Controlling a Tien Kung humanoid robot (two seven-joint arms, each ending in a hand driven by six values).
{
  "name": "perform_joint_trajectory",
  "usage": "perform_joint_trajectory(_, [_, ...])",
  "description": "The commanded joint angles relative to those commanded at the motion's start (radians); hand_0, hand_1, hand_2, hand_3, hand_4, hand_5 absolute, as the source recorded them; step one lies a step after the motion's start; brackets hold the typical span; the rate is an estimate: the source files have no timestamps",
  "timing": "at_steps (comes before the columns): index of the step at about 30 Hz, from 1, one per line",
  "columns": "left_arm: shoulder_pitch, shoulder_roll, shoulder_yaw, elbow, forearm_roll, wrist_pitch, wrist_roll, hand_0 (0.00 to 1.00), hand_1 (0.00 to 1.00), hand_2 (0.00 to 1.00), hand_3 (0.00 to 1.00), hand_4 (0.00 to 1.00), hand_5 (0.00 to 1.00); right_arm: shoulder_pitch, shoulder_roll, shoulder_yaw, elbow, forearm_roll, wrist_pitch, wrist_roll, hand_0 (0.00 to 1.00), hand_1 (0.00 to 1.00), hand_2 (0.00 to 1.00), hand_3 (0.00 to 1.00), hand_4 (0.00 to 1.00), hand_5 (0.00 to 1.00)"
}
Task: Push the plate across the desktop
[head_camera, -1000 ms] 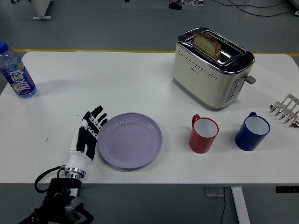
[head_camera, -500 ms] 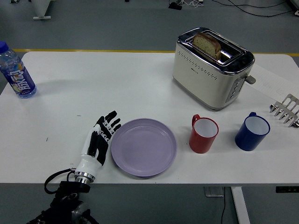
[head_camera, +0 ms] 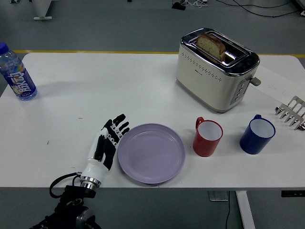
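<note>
A lilac plate (head_camera: 151, 153) lies flat near the table's front edge, about midway along it. My left hand (head_camera: 107, 143) rests with its fingers (head_camera: 117, 125) straight and spread, pressed against the plate's left rim. It holds nothing. The plate's right rim sits a short gap from the red mug (head_camera: 207, 137). My right hand is out of sight.
A blue mug (head_camera: 257, 135) stands right of the red one. A cream toaster (head_camera: 217, 68) with a bread slice sits behind them. A water bottle (head_camera: 16, 74) stands at the far left, and a metal rack (head_camera: 291, 112) at the right edge.
My left hand has slid to the right along the front of the table, and the plate has moved right with it, closing toward the red mug.
</note>
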Motion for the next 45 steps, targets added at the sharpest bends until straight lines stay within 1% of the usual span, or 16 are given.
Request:
perform_joint_trajectory(4, [0.002,-0.001,-0.039,-0.005,0.015,0.007,0.003,0.840,0.857,0.902,0.788,0.495,0.998,-0.001,0.000,0.002,0.000,-0.002,0.000,0.000,0.639,0.596,0.688,0.760,0.473,0.526])
perform_joint_trajectory(9, [0.004,0.010,-0.148,-0.017,0.070,0.012,0.039,0.840,0.857,0.902,0.788,0.495,0.998,-0.003,0.000,0.008,0.001,-0.009,0.000,-0.001,0.639,0.596,0.688,0.760,0.473,0.526])
perform_joint_trajectory(10, [0.005,0.018,-0.179,-0.021,0.088,0.007,0.055,0.801,0.813,0.843,0.762,0.495,0.998,-0.003,-0.001,0.009,0.001,-0.010,0.000,-0.001,0.639,0.596,0.687,0.760,0.473,0.525])
perform_joint_trajectory(12, [0.007,0.025,-0.219,-0.026,0.108,0.000,0.075,0.801,0.813,0.843,0.762,0.495,0.998,-0.004,-0.001,0.010,0.001,-0.010,-0.001,-0.001,0.639,0.596,0.687,0.760,0.473,0.525])
perform_joint_trajectory(15, [0.010,0.043,-0.286,-0.036,0.152,-0.022,0.129,0.801,0.813,0.843,0.762,0.495,0.998,-0.005,-0.001,0.011,0.001,-0.009,-0.002,-0.001,0.639,0.596,0.687,0.760,0.473,0.525])
perform_joint_trajectory(16, [0.011,0.049,-0.304,-0.040,0.163,-0.029,0.144,0.767,0.760,0.770,0.722,0.495,0.998,-0.005,-0.002,0.012,0.001,-0.010,-0.002,-0.001,0.639,0.596,0.686,0.759,0.474,0.526])
perform_joint_trajectory(18, [0.013,0.066,-0.361,-0.052,0.195,-0.049,0.194,0.767,0.760,0.770,0.722,0.495,0.998,-0.005,-0.002,0.015,0.001,-0.012,-0.003,-0.001,0.639,0.596,0.686,0.759,0.474,0.526])
perform_joint_trajectory(21, [0.015,0.078,-0.413,-0.064,0.216,-0.062,0.238,0.767,0.760,0.770,0.722,0.495,0.998,-0.004,-0.001,0.022,0.001,-0.019,-0.003,-0.002,0.639,0.596,0.686,0.759,0.474,0.526])
perform_joint_trajectory(22, [0.016,0.081,-0.430,-0.068,0.222,-0.064,0.252,0.745,0.737,0.729,0.696,0.495,0.998,-0.003,-0.001,0.025,0.001,-0.022,-0.003,-0.002,0.638,0.596,0.685,0.759,0.474,0.525])
perform_joint_trajectory(23, [0.017,0.083,-0.445,-0.072,0.227,-0.067,0.263,0.745,0.737,0.729,0.696,0.495,0.998,-0.002,0.000,0.026,0.001,-0.022,-0.004,-0.002,0.638,0.596,0.685,0.759,0.474,0.525])
perform_joint_trajectory(28, [0.027,0.090,-0.517,-0.095,0.247,-0.080,0.302,0.737,0.734,0.725,0.693,0.496,0.998,-0.001,0.001,0.031,0.001,-0.026,-0.004,0.000,0.638,0.596,0.684,0.759,0.475,0.526])
perform_joint_trajectory(31, [0.028,0.094,-0.539,-0.106,0.257,-0.090,0.319,0.737,0.734,0.725,0.693,0.496,0.998,0.000,0.001,0.030,0.001,-0.022,-0.005,0.002,0.638,0.596,0.684,0.759,0.475,0.526])
perform_joint_trajectory(34, [0.027,0.107,-0.589,-0.129,0.285,-0.122,0.383,0.734,0.730,0.720,0.693,0.500,0.998,0.004,-0.002,0.026,-0.001,-0.014,-0.006,0.007,0.639,0.596,0.684,0.759,0.475,0.526])
perform_joint_trajectory(36, [0.027,0.110,-0.600,-0.134,0.291,-0.130,0.402,0.734,0.730,0.720,0.693,0.500,0.998,0.005,-0.002,0.025,-0.001,-0.012,-0.006,0.008,0.639,0.596,0.684,0.759,0.475,0.526])
perform_joint_trajectory(39, [0.029,0.123,-0.640,-0.153,0.304,-0.150,0.452,0.734,0.730,0.720,0.693,0.500,0.998,0.007,-0.002,0.023,-0.002,-0.006,-0.008,0.009,0.639,0.596,0.684,0.759,0.475,0.526])
perform_joint_trajectory(45, [0.041,0.128,-0.698,-0.173,0.300,-0.154,0.484,0.733,0.730,0.718,0.695,0.507,0.998,0.007,-0.003,0.020,-0.002,0.000,-0.009,0.010,0.639,0.596,0.683,0.759,0.475,0.526])
